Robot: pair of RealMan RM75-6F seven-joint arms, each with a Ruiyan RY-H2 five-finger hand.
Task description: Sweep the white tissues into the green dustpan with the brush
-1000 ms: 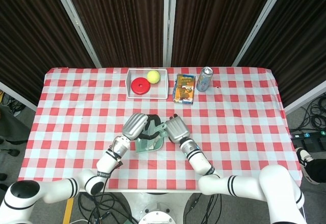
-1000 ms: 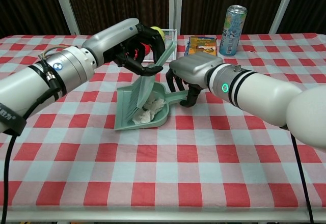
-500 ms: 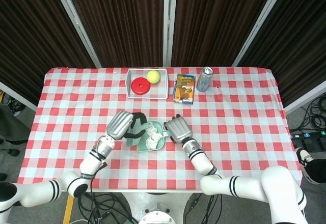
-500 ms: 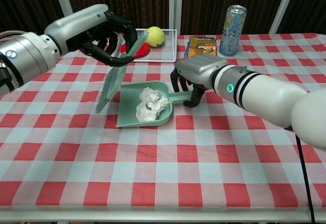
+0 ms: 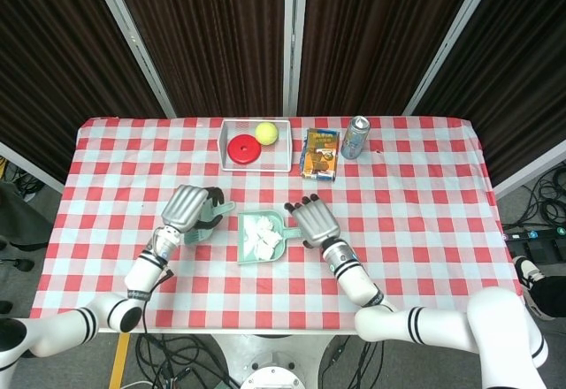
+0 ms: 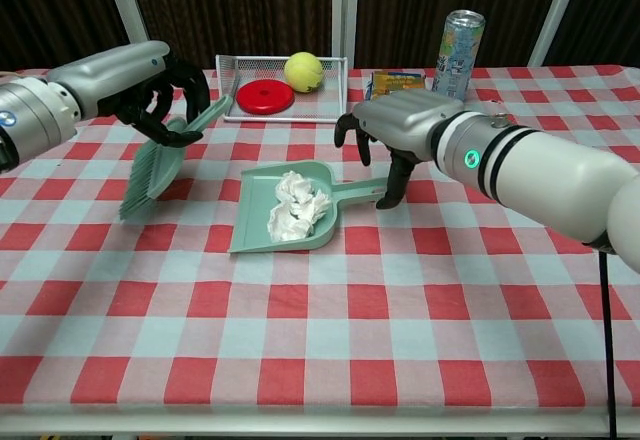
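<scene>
The white tissues [image 6: 296, 206] lie inside the green dustpan [image 6: 258, 234], near the table's middle. The left hand [image 6: 160, 100] grasps the brush [image 6: 152, 173], held off to the dustpan's left. The right hand [image 6: 385, 138] hovers released above the dustpan's handle. Sweeping appears complete; setting the brush down likely follows.
</scene>
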